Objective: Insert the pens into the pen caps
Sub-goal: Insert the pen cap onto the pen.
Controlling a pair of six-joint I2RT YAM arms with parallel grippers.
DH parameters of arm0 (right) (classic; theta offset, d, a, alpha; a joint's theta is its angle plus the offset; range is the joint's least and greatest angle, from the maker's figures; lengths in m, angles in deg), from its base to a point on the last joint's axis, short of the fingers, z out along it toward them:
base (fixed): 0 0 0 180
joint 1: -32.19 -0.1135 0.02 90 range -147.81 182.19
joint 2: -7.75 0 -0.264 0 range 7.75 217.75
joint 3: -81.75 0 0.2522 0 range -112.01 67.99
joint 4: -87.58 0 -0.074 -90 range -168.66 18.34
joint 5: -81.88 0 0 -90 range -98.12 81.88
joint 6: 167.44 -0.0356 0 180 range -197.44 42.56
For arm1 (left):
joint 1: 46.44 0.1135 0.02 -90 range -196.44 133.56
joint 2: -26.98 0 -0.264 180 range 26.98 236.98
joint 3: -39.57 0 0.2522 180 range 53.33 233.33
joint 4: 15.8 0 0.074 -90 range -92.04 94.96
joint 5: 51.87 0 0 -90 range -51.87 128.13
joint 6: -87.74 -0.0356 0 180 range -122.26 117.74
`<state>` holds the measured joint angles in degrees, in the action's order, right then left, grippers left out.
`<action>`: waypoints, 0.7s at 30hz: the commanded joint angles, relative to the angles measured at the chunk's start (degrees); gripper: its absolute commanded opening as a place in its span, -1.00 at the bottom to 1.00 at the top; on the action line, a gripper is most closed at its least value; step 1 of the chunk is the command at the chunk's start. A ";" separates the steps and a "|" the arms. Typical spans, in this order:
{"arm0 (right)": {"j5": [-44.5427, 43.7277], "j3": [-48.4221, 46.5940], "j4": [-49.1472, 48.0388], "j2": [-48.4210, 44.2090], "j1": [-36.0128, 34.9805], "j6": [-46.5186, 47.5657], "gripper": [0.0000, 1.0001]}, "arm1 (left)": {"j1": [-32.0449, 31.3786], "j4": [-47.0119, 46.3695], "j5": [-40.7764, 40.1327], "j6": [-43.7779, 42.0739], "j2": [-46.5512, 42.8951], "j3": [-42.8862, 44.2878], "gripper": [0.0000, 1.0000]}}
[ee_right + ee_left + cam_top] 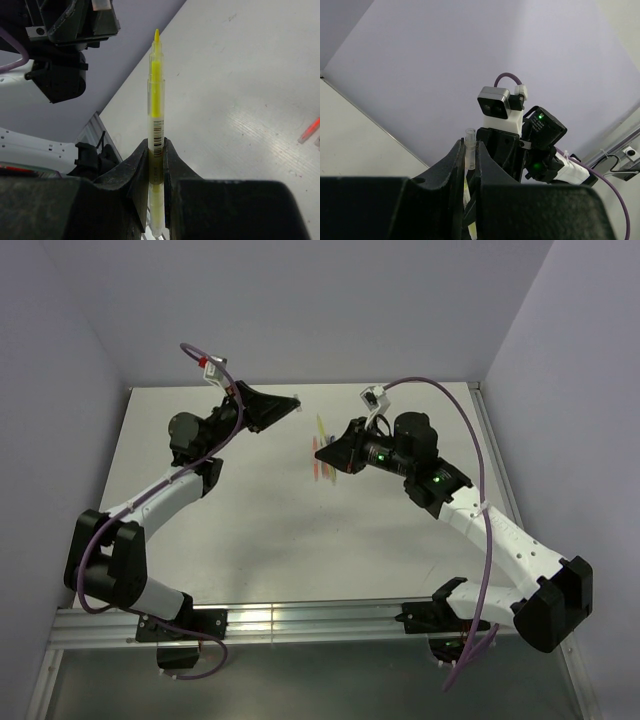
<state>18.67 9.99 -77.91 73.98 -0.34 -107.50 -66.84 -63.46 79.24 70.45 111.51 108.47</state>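
Note:
A yellow pen point(156, 95) with a clear barrel and a barcode stands upright between the fingers of my right gripper point(156, 150), which is shut on it, tip pointing away. In the top view this pen point(320, 427) sticks out of the right gripper point(323, 448) above the middle of the table. My left gripper point(470, 152) is shut on a clear pen cap point(470, 145). Seen from above, the left gripper point(290, 403) is raised at the back, facing the right one across a small gap. More pens point(322, 472) lie under the right gripper.
An orange-red pen point(310, 131) lies on the white table point(260, 530) to the right in the right wrist view. Purple walls enclose the table at the back and sides. A metal rail point(300, 625) runs along the near edge by both arm bases.

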 commanded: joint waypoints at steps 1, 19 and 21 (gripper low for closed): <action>1.69 -0.01 -4.53 -1.20 -0.95 0.27 -1.00 | -0.16 -5.81 -1.02 -0.11 -1.57 -0.82 -1.00; 3.80 -0.80 -4.01 -0.58 -2.27 1.50 -1.00 | -2.80 -5.19 0.65 -1.51 1.25 0.24 -1.00; 3.71 -0.80 -3.83 -0.50 -2.27 1.59 -1.00 | -2.97 -4.84 0.82 -1.69 1.42 0.41 -1.00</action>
<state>21.73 10.15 -79.15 73.98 -2.13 -107.08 -69.31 -66.87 78.93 70.36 112.89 107.61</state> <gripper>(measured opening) 0.176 0.143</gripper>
